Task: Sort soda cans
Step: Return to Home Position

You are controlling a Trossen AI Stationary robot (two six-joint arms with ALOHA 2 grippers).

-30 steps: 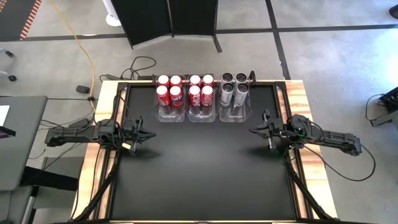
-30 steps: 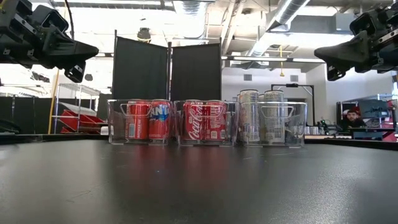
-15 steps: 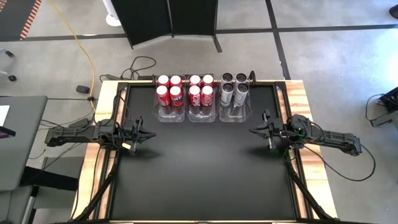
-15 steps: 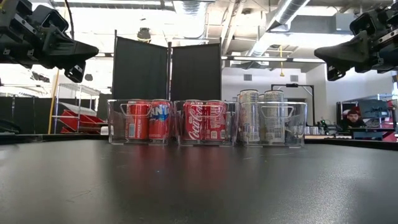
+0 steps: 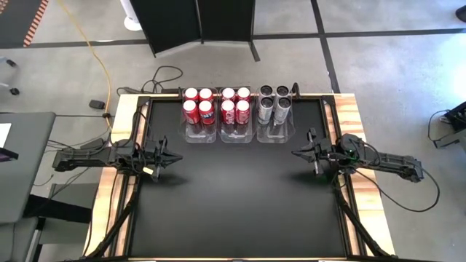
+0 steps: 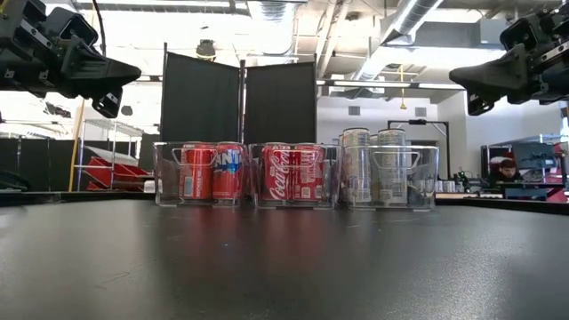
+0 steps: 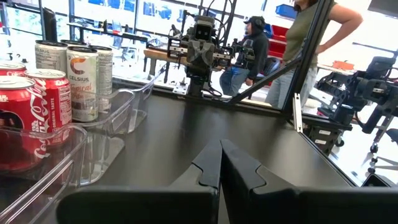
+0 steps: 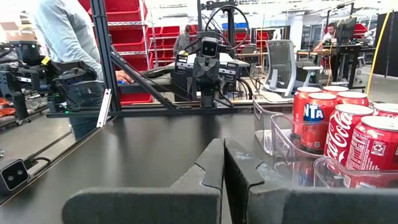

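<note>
While the soda cans (image 5: 238,105) stand inside the clear bins (image 5: 237,135), the left gripper (image 5: 178,156) and right gripper (image 5: 294,153) hover well apart from those bins, fingers (image 7: 208,171) pressed together, touching no can.

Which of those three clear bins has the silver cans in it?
The right bin: its four silver-grey cans have dark tops, while the left bin and middle bin hold only red cans.

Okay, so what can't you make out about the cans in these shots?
Low view: back-row cans, hidden behind the front red cans and silver cans.
High view: labels, too small.
Right wrist view: silver cans, beyond the picture's edge.
</note>
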